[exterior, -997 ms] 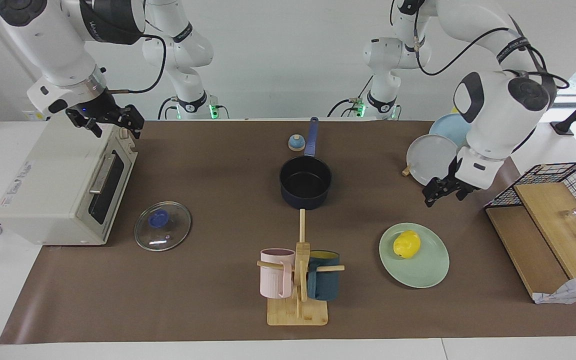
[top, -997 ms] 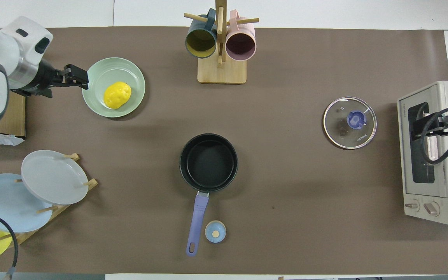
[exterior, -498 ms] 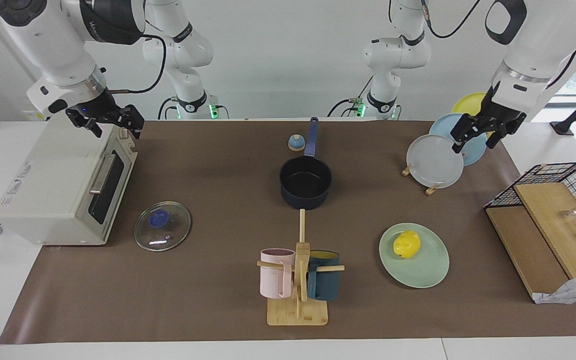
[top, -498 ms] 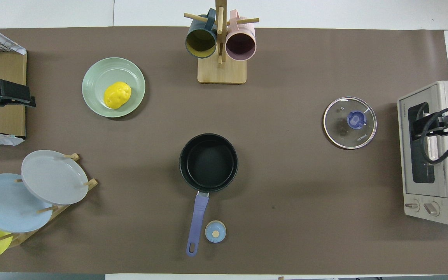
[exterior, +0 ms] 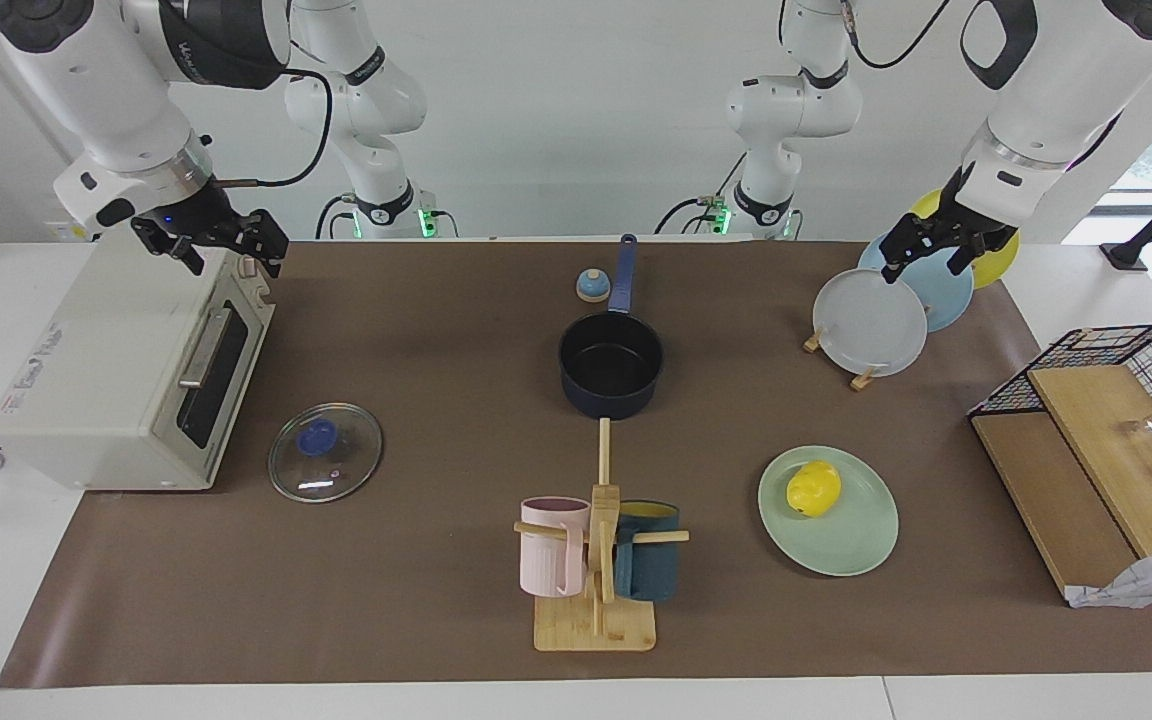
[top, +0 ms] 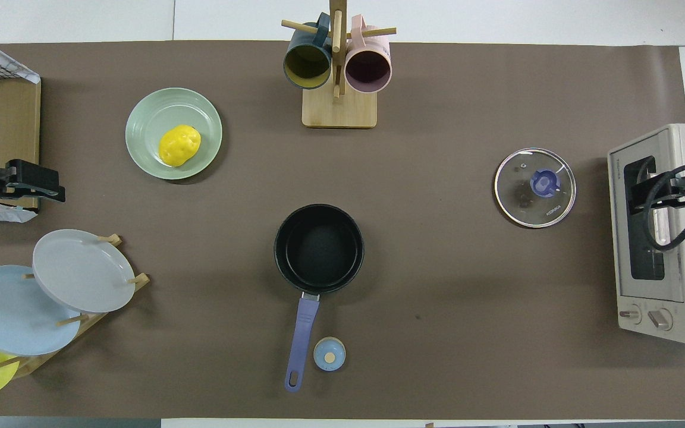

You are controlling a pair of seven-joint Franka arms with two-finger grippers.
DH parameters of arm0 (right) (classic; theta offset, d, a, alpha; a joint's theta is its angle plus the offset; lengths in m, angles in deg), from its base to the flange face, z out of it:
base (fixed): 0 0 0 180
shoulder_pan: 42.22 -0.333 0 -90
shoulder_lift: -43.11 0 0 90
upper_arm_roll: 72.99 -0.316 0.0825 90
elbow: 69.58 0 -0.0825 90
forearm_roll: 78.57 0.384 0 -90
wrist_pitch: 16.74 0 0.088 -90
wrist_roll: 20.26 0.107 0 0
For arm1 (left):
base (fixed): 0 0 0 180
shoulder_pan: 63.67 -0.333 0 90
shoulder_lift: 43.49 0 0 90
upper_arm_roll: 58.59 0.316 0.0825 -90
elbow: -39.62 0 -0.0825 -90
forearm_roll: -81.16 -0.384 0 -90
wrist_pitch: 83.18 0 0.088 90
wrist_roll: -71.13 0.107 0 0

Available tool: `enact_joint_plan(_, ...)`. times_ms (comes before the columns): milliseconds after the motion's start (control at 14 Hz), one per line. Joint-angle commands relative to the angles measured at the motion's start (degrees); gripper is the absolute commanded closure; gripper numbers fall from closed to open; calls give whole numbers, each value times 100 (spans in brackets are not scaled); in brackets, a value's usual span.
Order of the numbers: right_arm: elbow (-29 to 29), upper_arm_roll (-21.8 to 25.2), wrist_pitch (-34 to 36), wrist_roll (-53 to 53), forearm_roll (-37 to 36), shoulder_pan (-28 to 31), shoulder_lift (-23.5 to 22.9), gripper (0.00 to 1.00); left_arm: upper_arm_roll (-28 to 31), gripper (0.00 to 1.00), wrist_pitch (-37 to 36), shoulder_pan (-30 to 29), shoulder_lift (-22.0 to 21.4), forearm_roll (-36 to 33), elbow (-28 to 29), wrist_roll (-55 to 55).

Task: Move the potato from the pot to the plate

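The yellow potato lies on the mint-green plate, which sits farther from the robots than the pot, toward the left arm's end of the table. The dark pot stands mid-table with nothing in it, its blue handle pointing toward the robots. My left gripper hangs open and holds nothing, raised over the plate rack. My right gripper waits open over the toaster oven.
A rack holds grey, light blue and yellow plates. A glass lid lies beside the toaster oven. A mug stand with two mugs is farthest from the robots. A wire basket sits at the left arm's end.
My left arm has risen from beside the mint plate and swung back over the plate rack. The potato stays on the plate. The right arm has not moved.
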Motion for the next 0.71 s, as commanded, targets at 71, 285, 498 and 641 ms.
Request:
enact_joint_plan(71, 100, -22, -91, 76, 113, 55, 85, 0, -9, 0, -95, -22, 254, -106, -718, 77)
enact_joint_plan(285, 100, -22, -91, 76, 113, 55, 84, 0, -9, 0, -367, -13, 352, -282, -914, 94)
enact_joint_plan(498, 100, -22, -91, 76, 113, 55, 84, 0, -1, 0, -456, -13, 316, -265, -720, 86)
enact_joint_plan(641, 100, -22, -91, 76, 113, 55, 76, 0, -9, 0, -272, -4, 316, -194, -694, 77)
